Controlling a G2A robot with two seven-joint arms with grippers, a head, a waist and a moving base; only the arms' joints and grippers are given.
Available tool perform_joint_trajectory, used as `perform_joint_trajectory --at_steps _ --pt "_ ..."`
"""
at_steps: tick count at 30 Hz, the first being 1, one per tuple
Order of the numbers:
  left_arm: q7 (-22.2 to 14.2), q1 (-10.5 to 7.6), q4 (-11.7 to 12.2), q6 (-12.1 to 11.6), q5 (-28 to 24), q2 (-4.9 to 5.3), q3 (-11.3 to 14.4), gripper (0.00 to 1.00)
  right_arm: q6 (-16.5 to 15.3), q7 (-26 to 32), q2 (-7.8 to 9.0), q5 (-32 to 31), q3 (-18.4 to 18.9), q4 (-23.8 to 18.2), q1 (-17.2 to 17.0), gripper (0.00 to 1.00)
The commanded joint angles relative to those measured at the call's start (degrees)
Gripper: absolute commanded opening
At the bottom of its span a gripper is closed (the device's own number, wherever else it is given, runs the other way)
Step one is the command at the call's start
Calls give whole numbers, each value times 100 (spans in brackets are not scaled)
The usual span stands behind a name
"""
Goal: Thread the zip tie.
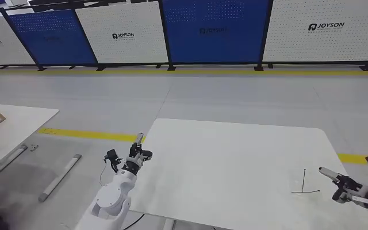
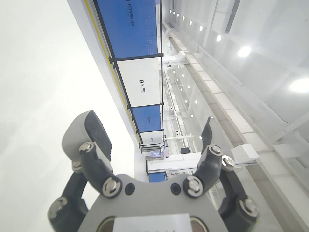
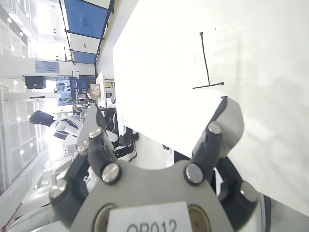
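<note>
Two thin black zip ties lie flat on the white table [image 1: 230, 167] near its right front corner, forming a T. One zip tie [image 1: 304, 180] [image 3: 205, 57] runs front to back, the other zip tie [image 1: 305, 191] [image 3: 208, 85] lies crosswise at its near end. My right gripper [image 1: 333, 175] [image 3: 159, 108] hovers open at the table's right edge, just right of the ties, holding nothing. My left gripper [image 1: 138, 140] [image 2: 154, 126] stands open and empty at the table's left edge, far from the ties.
Blue and white pegboard partitions [image 1: 213, 31] close off the back of the room beyond a yellow floor line [image 1: 86, 134]. A second white table [image 1: 20, 126] stands at the far left. The middle of the work table is bare white surface.
</note>
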Motion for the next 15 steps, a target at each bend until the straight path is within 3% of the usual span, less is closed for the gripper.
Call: perform_joint_trajectory --at_steps 1,6,8,11,15 --pt "0 0 0 0 0 0 0 100 0 1 0 -2 0 0 0 100" --pt "0 0 0 0 0 0 0 100 0 1 0 -2 0 0 0 100" --pt "0 0 0 0 0 0 0 100 -215 361 11 189 -49 0 22 100" --pt "0 0 0 0 0 0 0 100 -651 855 124 161 108 276 228 100" --pt "0 0 0 0 0 0 0 100 -831 855 427 118 -208 413 342 100"
